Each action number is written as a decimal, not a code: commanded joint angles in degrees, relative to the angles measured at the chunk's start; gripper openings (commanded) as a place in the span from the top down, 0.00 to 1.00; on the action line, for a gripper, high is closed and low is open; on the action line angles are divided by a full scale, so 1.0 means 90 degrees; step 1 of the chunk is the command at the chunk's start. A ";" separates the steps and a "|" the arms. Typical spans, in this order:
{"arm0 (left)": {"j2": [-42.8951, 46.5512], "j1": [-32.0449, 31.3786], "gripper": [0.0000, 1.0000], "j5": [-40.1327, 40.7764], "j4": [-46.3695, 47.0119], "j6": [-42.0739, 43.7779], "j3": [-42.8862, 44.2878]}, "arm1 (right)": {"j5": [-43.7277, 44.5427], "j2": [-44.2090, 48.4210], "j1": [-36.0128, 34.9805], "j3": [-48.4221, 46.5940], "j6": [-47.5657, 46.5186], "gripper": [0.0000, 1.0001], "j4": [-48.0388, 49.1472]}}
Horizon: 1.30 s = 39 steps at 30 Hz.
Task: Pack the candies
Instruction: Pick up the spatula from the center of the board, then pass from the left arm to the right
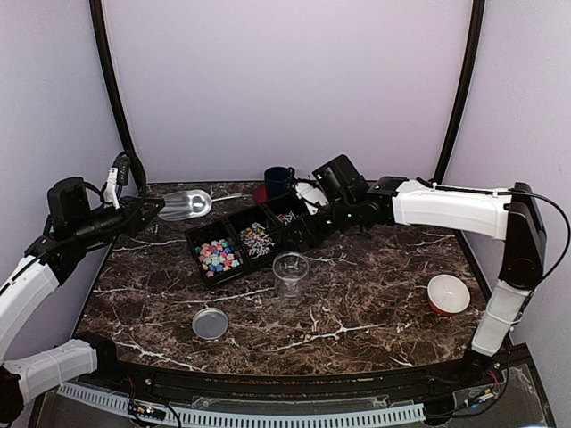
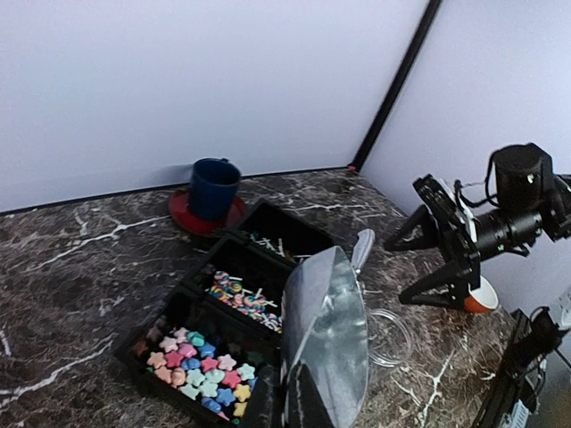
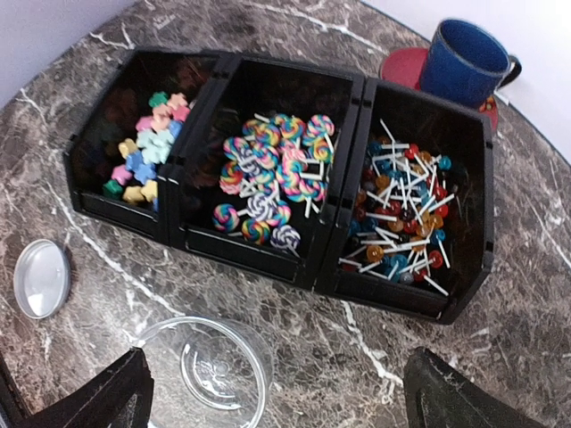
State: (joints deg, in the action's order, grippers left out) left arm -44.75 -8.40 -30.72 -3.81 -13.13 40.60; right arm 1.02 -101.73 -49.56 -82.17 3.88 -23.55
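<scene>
Candies (image 3: 147, 147) fill three black bins (image 3: 352, 160) below the right gripper (image 3: 284, 401), whose fingers stand wide apart; the left gripper (image 1: 147, 211) is clamped on one metal scoop (image 2: 326, 330).
Ahead of the right gripper, the left bin holds star pieces, the middle one swirl lollipops, and the right one small ball lollipops on pale sticks. One clear jar (image 3: 210, 374) stands empty just beneath it, between its fingers. One lid (image 3: 40, 278) lies flat out past its left finger. One blue mug (image 3: 464, 62) on one red saucer (image 3: 401, 67) sits beyond the bins. One white bowl (image 1: 448, 292) rests well behind.
</scene>
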 commanded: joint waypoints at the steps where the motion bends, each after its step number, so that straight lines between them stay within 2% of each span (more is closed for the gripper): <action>1: 0.0131 -0.0195 1.00 -0.0991 0.0551 0.0339 -0.0165 | -0.0716 0.0877 -0.0040 0.0546 -0.0384 0.02 0.1092; 9: -0.0278 -0.0445 1.00 -0.2006 0.0648 0.0130 -0.0049 | -0.0738 0.1747 -0.0050 0.1702 -0.2040 0.02 0.2242; 13: -0.0565 -0.0574 1.00 -0.2403 0.0590 0.0022 0.0061 | -0.0898 0.1907 -0.0051 0.2075 -0.2647 0.02 0.2432; 17: -0.0692 -0.0697 1.00 -0.2420 0.0708 -0.0125 0.0041 | -0.1640 0.2200 -0.0091 0.2437 -0.3250 0.06 0.2587; 20: -0.0793 -0.0748 1.00 -0.2332 0.0745 -0.0271 0.0071 | -0.2162 0.2563 -0.0218 0.2948 -0.3646 0.07 0.3168; 25: -0.1003 -0.1059 1.00 -0.1820 0.0744 -0.0586 0.0172 | -0.1585 0.2774 -0.0480 0.3227 -0.3755 0.11 0.3845; 32: -0.1387 -0.1452 1.00 -0.1507 0.0920 -0.0980 0.0257 | -0.0624 0.2390 -0.0979 0.2931 -0.4096 0.16 0.3807; 39: -0.1746 -0.1956 1.00 -0.1351 0.1045 -0.1051 0.0355 | -0.0293 0.1931 -0.1365 0.2614 -0.4279 0.26 0.3619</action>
State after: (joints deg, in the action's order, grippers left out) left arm -59.99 -24.18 -43.51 2.13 -21.37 41.78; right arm -4.78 -82.87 -60.12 -56.23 -33.21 7.73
